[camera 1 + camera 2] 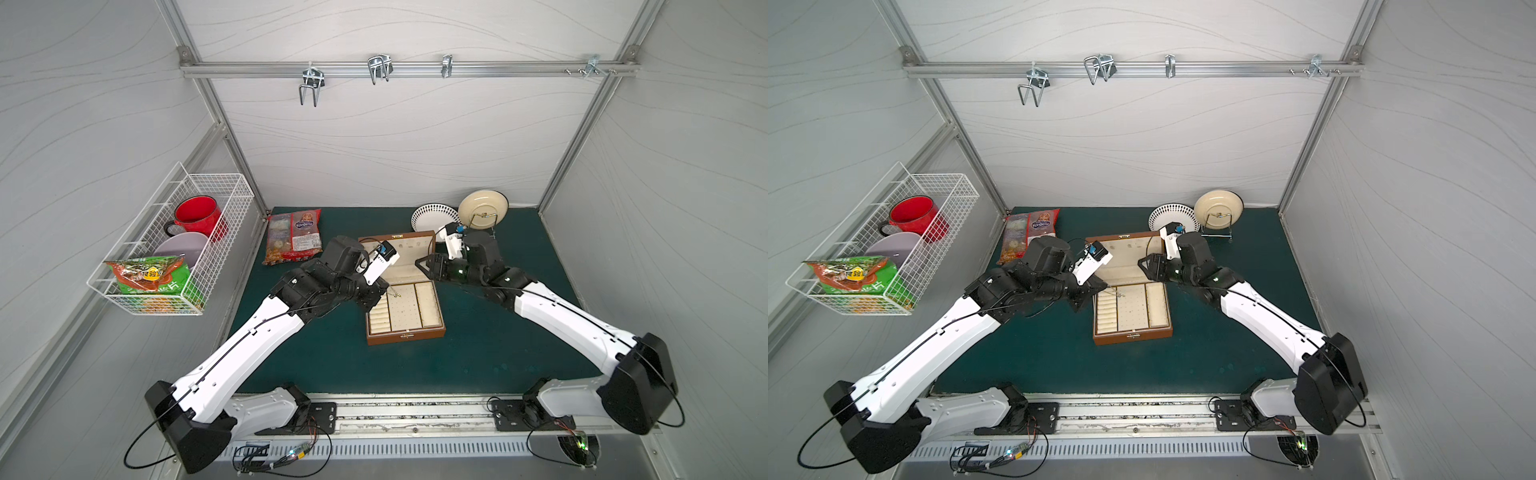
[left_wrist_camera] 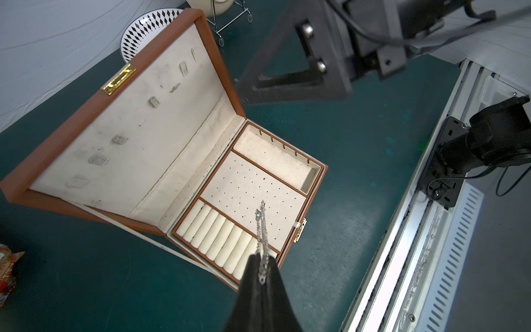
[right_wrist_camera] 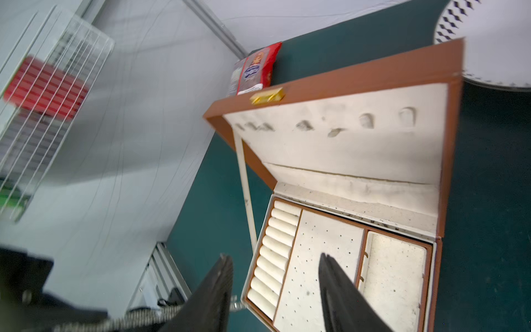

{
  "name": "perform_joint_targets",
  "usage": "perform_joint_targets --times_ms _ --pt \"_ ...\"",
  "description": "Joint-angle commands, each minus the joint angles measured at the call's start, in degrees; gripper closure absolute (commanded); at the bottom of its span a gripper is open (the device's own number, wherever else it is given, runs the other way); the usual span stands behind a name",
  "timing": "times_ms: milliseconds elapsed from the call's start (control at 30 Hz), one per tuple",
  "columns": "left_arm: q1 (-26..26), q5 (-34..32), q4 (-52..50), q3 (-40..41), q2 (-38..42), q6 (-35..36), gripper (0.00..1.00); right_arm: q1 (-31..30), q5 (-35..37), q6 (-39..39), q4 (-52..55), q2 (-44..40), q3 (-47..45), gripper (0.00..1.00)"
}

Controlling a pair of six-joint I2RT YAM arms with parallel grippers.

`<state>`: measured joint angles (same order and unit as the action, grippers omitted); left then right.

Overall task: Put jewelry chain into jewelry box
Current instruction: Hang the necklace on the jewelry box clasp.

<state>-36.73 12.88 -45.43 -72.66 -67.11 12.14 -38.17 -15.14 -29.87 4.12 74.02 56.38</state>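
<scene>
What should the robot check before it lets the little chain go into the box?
1. Lid open: ok. The jewelry box stands open.
2. Chain gripped: ok. The left gripper is shut on the jewelry chain, which dangles from it.
3. Chain over the box: ok. It hangs above the ring rolls and dotted panel.
4. Other arm clear: ok. The right gripper is open, empty, off to the side of the chain.
5. Chain touching the lining: cannot tell.
</scene>
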Motion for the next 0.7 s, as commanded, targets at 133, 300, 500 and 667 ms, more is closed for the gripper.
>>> perform_joint_targets --times_ms 133,300,500,667 --pt "0.35 0.78 -3.22 -6.38 -2.82 4.75 1.00 -2.51 -7.75 15.41 -13.66 -9.68 -10.44 0.54" --pt "0.34 2.59 -6.96 -10.40 -5.34 5.06 1.00 -6.87 -9.11 19.47 -11.52 -10.71 -9.80 0.57" --pt "0.26 4.38 -7.88 -12.22 -6.19 3.62 1.00 -9.62 -8.75 20.58 -14.63 -9.32 -9.79 0.62" --pt "0.28 5.44 -8.02 -12.81 -5.91 3.15 1.00 -10.02 -8.68 20.38 -17.17 -6.53 -8.81 0.66"
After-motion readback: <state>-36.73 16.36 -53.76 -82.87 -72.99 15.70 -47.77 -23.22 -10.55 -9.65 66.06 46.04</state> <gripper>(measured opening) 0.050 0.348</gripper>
